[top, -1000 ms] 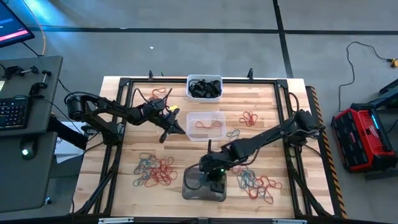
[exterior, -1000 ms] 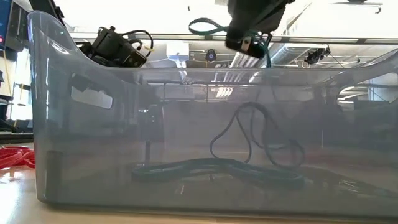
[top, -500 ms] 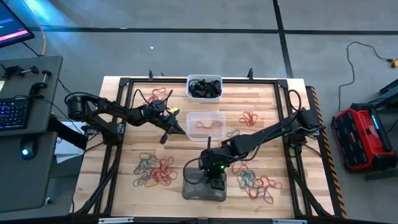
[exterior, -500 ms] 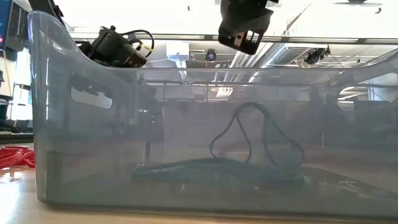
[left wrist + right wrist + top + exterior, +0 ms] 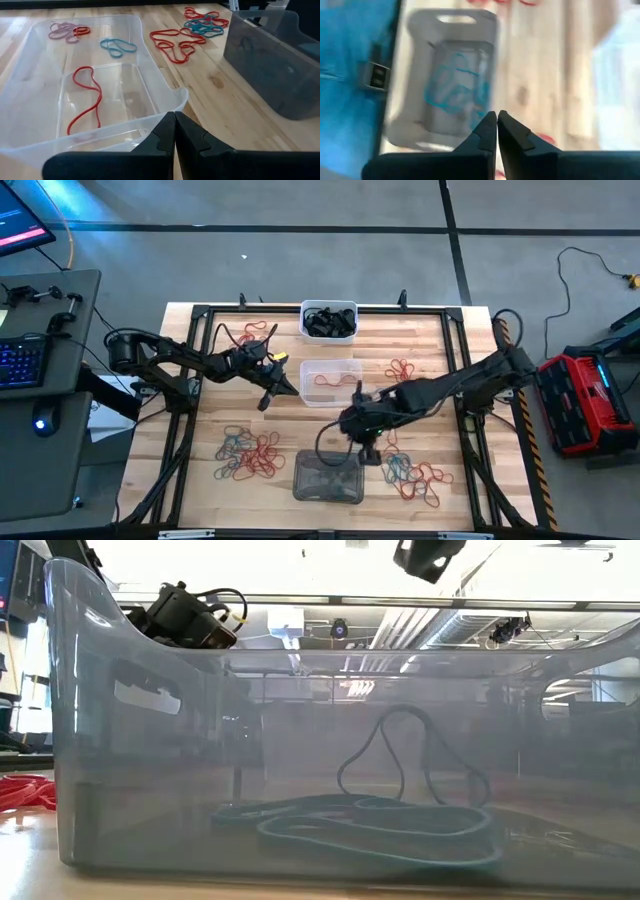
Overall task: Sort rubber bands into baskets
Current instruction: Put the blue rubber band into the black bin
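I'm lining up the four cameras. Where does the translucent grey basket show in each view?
High view: grey basket at the table's near edge, centre, just below the right gripper.
Low view: it fills nearly the whole picture.
Left wrist view: at the right edge.
Right wrist view: beyond the shut fingers, left of centre.
Shared landmark: the teal rubber bands inside it.

I see a pale wooden-plank table (image 5: 190, 430) carrying an opaque white tub (image 5: 328, 321), a clear plastic tub (image 5: 331, 382), a translucent grey tub (image 5: 328, 481), and loose red and teal rubber bands (image 5: 250, 455) scattered directly on the planks.
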`<control>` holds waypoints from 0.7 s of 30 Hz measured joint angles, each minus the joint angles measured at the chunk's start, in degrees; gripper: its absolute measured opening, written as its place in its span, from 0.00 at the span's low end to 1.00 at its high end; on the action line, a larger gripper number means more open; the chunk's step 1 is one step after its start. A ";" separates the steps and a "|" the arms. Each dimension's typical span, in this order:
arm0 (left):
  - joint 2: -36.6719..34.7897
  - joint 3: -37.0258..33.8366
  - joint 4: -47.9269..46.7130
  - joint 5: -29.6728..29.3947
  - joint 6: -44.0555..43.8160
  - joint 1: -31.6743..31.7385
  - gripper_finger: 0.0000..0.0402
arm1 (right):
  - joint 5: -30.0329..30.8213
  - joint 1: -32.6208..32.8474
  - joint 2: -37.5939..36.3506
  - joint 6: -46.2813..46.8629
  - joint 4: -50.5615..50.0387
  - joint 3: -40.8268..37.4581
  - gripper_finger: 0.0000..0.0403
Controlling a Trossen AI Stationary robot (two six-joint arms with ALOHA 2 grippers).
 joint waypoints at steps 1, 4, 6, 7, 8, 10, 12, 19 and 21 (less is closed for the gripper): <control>0.00 0.00 -0.03 0.00 -0.17 0.00 0.00 | 1.09 -0.27 -1.00 -0.08 -0.34 -0.96 0.01; 0.00 0.00 0.00 -0.03 -0.46 0.02 0.00 | 2.47 -1.13 -5.00 -0.10 1.24 -6.82 0.00; 0.00 0.00 0.00 -0.37 -0.93 0.02 0.00 | 2.68 -2.14 -8.21 0.69 4.50 -12.46 0.00; 0.00 0.00 0.02 -0.61 -0.97 0.02 0.00 | 2.81 -2.83 -9.84 1.15 6.34 -15.39 0.00; 0.00 0.00 0.02 -0.86 -1.10 0.02 0.00 | 2.88 -3.59 -11.63 1.54 8.00 -18.36 0.00; 0.00 0.00 0.08 -1.49 -1.48 0.02 0.00 | 2.97 -5.17 -15.06 2.40 11.29 -24.03 0.00; 0.00 0.00 0.08 -1.69 -1.78 0.02 0.00 | 3.10 -7.13 -18.25 3.06 12.94 -28.90 0.00; 0.00 0.00 0.13 -2.10 -2.03 0.02 0.00 | 3.45 -15.97 -23.22 4.26 14.28 -40.75 0.00; 0.00 0.00 0.13 -2.16 -2.04 0.02 0.00 | 3.61 -18.64 -22.87 4.31 14.46 -42.98 0.00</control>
